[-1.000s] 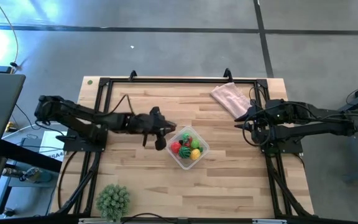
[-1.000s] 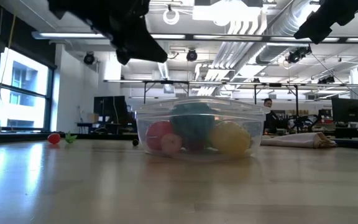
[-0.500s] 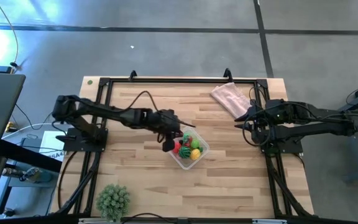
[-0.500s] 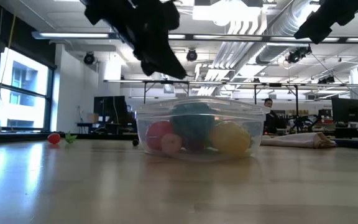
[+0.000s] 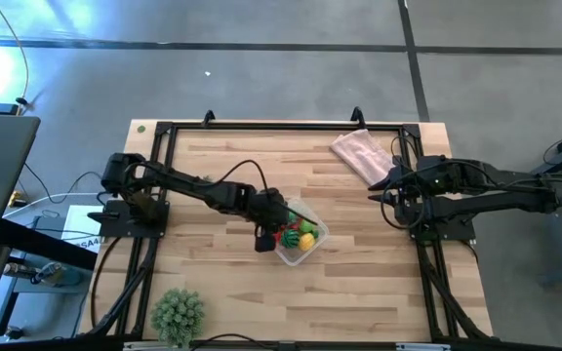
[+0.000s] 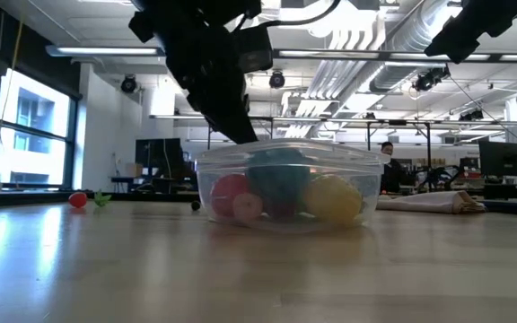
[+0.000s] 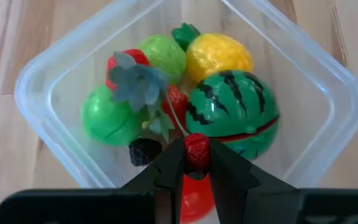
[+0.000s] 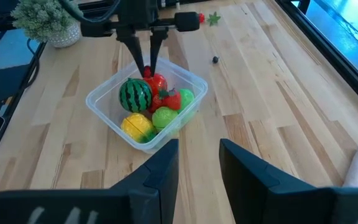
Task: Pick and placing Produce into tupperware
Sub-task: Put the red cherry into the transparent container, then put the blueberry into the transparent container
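Observation:
The clear tupperware [image 5: 316, 240] stands mid-table and holds produce: a striped watermelon [image 7: 235, 112], a yellow lemon [image 7: 219, 56], green pieces [image 7: 107, 118] and a red strawberry [image 7: 176, 99]. My left gripper [image 7: 196, 154] reaches slantwise down into its left side [image 8: 148, 70], shut on a small red piece [image 7: 196, 146]. Over the table's right side my right gripper [image 8: 199, 152] hangs open, touching nothing. My left gripper pinches the small red piece's top [image 7: 197, 144] between its two fingertips. The fingers [image 8: 143, 62] come slanting down from the table's left. The piece sits inside the tupperware's rim, beside the watermelon; whether it rests on the other produce, I cannot tell.
A pink cloth [image 5: 359, 151] lies at the far right. A spiky green ball plant [image 5: 177, 314] stands at the near left. A small red piece [image 8: 191, 20], a green bit [image 8: 214, 18] and a tiny dark bit [image 8: 215, 60] lie on the bare wood beyond the tupperware.
My left gripper has gone toward the table's near edge, from beside the tupperware to over its left side. It has sunk and tipped more steeply down, and its fingertips now reach inside the rim. The tupperware has stayed put.

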`<state>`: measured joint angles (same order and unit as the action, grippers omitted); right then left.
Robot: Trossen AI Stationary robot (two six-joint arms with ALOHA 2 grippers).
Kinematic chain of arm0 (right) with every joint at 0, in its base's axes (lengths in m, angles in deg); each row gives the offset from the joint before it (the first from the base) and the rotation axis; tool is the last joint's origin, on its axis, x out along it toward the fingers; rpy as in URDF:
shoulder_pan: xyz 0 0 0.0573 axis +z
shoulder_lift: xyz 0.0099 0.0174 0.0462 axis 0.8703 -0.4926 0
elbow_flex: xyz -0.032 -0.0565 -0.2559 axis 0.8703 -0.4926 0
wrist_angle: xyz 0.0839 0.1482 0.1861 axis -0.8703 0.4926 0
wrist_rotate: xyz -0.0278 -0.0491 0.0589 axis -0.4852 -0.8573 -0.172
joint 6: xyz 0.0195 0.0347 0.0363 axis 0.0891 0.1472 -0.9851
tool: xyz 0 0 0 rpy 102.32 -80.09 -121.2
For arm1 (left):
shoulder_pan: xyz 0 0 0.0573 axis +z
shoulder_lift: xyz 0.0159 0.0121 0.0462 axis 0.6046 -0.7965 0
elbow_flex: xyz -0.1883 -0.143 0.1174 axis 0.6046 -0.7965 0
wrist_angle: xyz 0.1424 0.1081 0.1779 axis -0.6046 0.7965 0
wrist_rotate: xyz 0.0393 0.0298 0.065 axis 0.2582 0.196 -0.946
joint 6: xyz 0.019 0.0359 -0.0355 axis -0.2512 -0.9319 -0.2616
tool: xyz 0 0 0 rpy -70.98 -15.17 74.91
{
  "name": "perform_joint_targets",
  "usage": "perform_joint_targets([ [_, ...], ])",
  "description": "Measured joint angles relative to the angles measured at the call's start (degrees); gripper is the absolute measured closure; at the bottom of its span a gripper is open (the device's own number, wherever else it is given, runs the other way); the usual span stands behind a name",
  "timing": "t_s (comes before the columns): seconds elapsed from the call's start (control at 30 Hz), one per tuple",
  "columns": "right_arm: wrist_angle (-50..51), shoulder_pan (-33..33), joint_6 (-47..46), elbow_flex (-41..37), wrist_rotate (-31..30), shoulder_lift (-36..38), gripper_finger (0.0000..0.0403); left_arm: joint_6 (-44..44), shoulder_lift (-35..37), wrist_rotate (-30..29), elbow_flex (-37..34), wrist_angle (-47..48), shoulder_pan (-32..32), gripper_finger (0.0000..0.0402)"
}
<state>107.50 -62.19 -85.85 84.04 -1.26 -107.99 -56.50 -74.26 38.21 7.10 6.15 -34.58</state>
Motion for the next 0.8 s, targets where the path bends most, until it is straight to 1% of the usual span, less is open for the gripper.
perform_joint_targets([
  [0.4, 0.0, 0.0, -0.1, 0.0, 0.1, 0.0, 0.0297, 0.2, 0.0, -0.5, 0.0, 0.1, 0.0, 0.0342],
  [0.5, 0.0, 0.0, 0.0, 0.0, 0.1, 0.0, 0.0297, 0.2, 0.0, -0.5, 0.0, 0.1, 0.0, 0.0324],
  [0.67, 0.0, 0.0, 0.0, 0.0, 0.1, 0.0, 0.0297, 1.6, 0.0, -3.0, 0.0, 0.0, 0.0, 0.0278],
  [0.8, 0.0, 0.0, 0.0, 0.0, 0.1, 0.0, 0.0297, 1.9, 0.0, -3.5, 0.0, -0.6, 0.0, 0.0250],
])
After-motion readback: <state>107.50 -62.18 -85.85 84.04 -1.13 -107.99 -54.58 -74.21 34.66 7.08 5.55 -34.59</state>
